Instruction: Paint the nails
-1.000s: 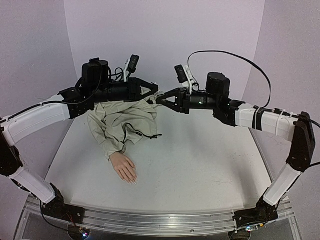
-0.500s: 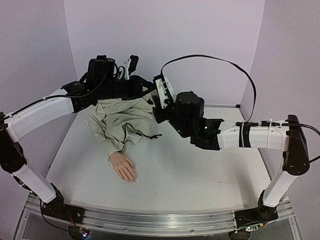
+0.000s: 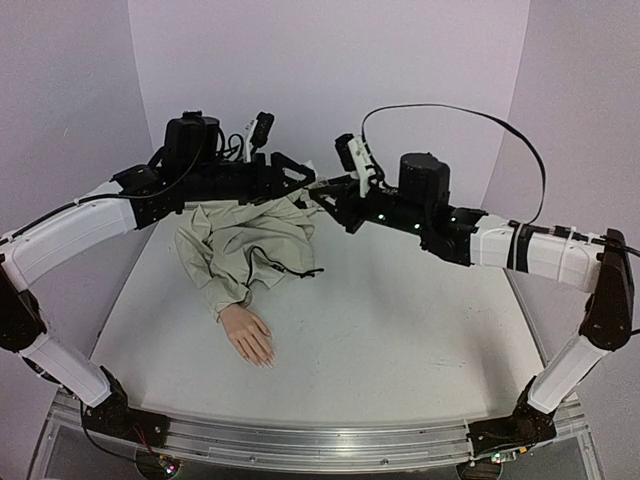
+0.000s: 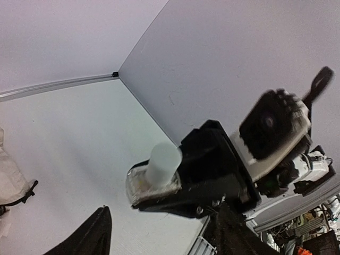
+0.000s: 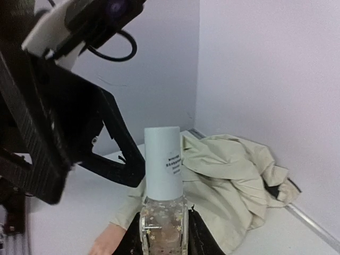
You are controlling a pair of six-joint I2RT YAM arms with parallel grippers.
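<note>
Pale table (image 3: pixel 400 330) bears the hand (image 3: pixel 248 335) near-left, all 5 nails (image 3: pixel 262 358) apparently left to paint, well apart from the raised bottle (image 5: pixel 162 215) clamped in the right gripper (image 5: pixel 163 236), cap (image 5: pixel 163 162) still on, left gripper (image 3: pixel 305 180) parted beside it.

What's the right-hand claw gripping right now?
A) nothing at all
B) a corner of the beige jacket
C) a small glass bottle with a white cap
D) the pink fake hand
C: the right wrist view shows the right claw shut on the small glass bottle, white cap up; the fake hand lies untouched on the table.
</note>
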